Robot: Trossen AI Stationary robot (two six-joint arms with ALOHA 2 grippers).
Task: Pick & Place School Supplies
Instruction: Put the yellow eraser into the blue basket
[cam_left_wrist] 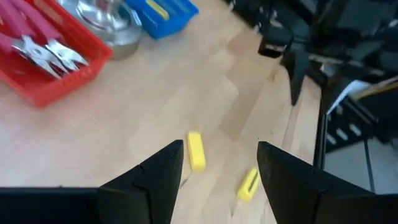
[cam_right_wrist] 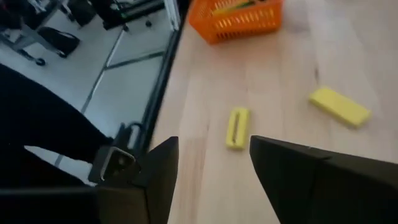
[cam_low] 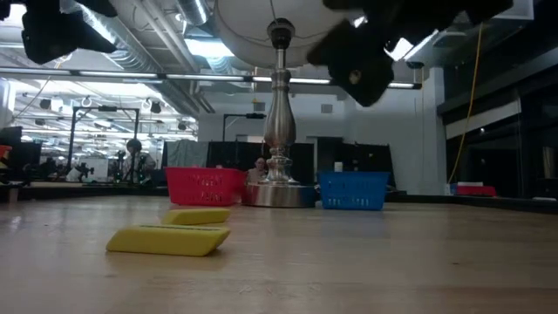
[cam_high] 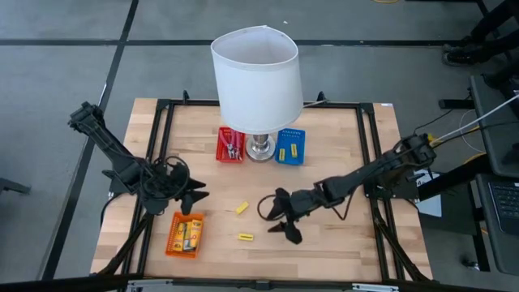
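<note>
Wooden slat table [cam_high: 340, 243]; two flat yellow pieces [cam_high: 242, 208] [cam_high: 245, 237]; mesh baskets.

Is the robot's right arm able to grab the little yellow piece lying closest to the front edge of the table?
Probably yes. The right gripper is open, and bare wood separates it from the yellow piece; nothing stands between.

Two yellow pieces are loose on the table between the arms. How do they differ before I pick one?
The yellow piece nearer the lamp looks plain and chunkier, lying at a slant; the yellow piece nearer the front edge is slimmer, shows a dark line along its face, and lies almost level in the high view. The first sits closer to the red basket, the second nearer the right gripper. Both lie flat on the bare wood, untouched.
</note>
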